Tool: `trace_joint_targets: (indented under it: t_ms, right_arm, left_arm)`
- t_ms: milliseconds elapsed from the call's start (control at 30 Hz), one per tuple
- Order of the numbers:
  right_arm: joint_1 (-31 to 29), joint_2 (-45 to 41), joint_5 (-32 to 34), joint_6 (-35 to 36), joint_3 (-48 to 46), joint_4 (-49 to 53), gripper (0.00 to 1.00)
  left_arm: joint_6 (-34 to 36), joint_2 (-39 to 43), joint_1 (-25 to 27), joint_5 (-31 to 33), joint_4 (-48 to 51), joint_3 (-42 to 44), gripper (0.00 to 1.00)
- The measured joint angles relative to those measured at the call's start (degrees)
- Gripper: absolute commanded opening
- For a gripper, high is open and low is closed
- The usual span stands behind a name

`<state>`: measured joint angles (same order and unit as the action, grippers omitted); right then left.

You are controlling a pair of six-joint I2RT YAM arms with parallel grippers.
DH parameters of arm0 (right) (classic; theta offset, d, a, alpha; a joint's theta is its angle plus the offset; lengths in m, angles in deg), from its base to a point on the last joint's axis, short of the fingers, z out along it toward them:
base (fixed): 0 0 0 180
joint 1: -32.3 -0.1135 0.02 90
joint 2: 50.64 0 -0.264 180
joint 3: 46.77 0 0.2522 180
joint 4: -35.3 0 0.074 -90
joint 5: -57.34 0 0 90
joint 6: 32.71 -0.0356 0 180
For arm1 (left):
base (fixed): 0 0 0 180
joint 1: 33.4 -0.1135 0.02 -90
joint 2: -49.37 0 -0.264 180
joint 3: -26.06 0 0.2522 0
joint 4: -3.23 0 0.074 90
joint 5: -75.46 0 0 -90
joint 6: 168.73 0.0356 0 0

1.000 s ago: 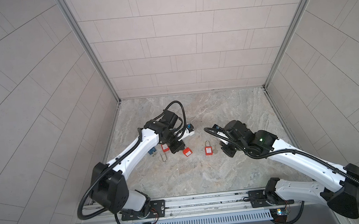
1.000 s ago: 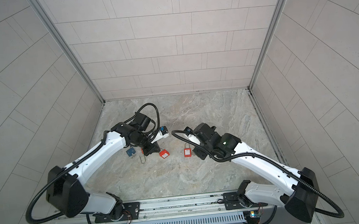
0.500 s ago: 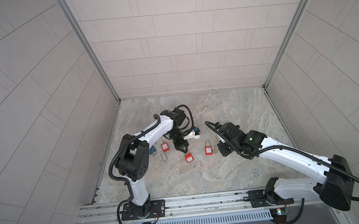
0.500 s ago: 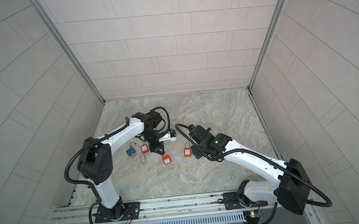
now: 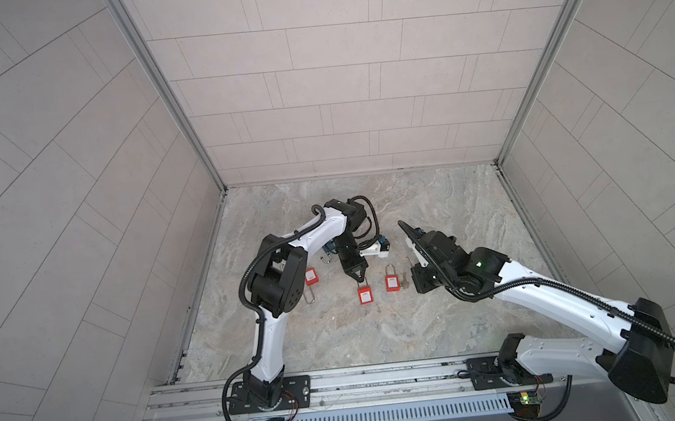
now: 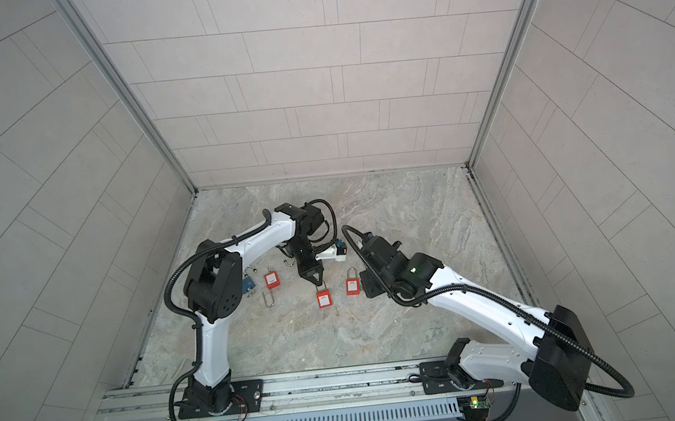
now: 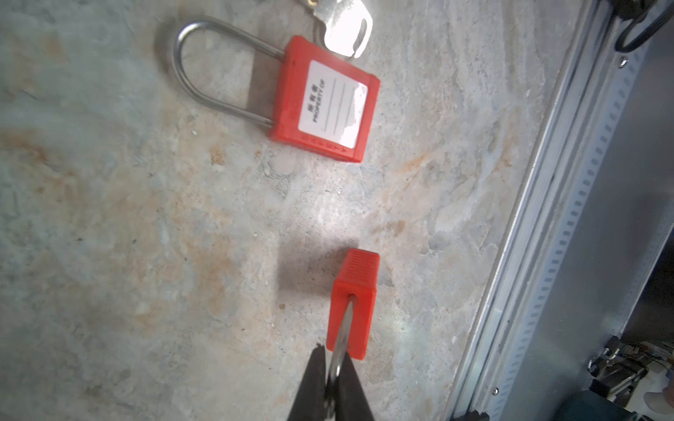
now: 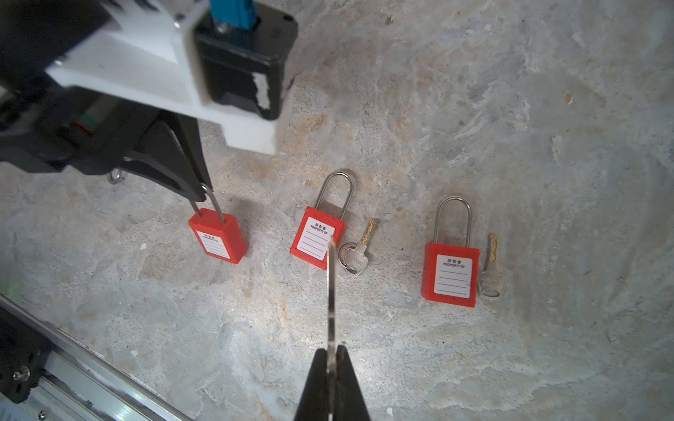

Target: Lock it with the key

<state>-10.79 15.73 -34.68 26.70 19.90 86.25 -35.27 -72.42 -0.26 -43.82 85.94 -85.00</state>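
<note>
My left gripper [image 7: 335,359] is shut on the steel shackle of a red padlock [image 7: 355,291]. The padlock hangs upright below it, close to the marble floor, and shows in both top views [image 5: 365,295] [image 6: 324,299]. The right wrist view has the same padlock [image 8: 219,238] under the left gripper [image 8: 203,193]. My right gripper [image 8: 331,353] is shut on a key [image 8: 331,291], whose thin blade sticks out past the fingertips, edge-on. The key is well apart from the held padlock. In both top views the right gripper is partly hidden under its own wrist.
Two more red padlocks [image 8: 315,238] [image 8: 452,273] lie flat on the floor, each with a key [image 8: 359,251] [image 8: 491,273] beside it. Further left lie another red padlock [image 5: 310,276], a loose shackle [image 5: 309,299] and a blue padlock [image 6: 248,286]. An aluminium rail [image 5: 383,376] borders the front.
The left arm has folded its elbow up and carried the padlock a little toward the front right. The right wrist has shifted slightly toward the left.
</note>
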Motion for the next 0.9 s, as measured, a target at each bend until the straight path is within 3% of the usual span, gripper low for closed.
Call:
trace_joint_targets:
  t_ms: [233,333,600,700,900]
  right_arm:
    - [0.0,-1.9,0.0,-3.5,0.0,0.5,0.0]
    - [0.0,-2.1,0.0,-5.1,0.0,0.5,0.0]
    - [0.0,-1.6,-1.3,-9.0,0.1,2.6,0.0]
    - [-0.5,0.3,-2.5,-10.6,0.8,3.3,0.0]
    - [-3.9,8.8,-3.4,-12.0,6.4,5.3,0.0]
  left_arm:
    - [-0.4,-4.5,0.9,4.7,-2.3,-1.8,0.19]
    - [-1.1,-4.8,1.2,6.2,-3.1,-2.8,0.28]
    - [-5.3,-4.0,0.6,5.0,-7.8,-4.2,0.38]
    - [-10.0,0.3,-2.0,2.0,-13.5,0.6,0.38]
    - [-24.7,18.1,-11.1,-0.1,-27.5,16.0,0.33]
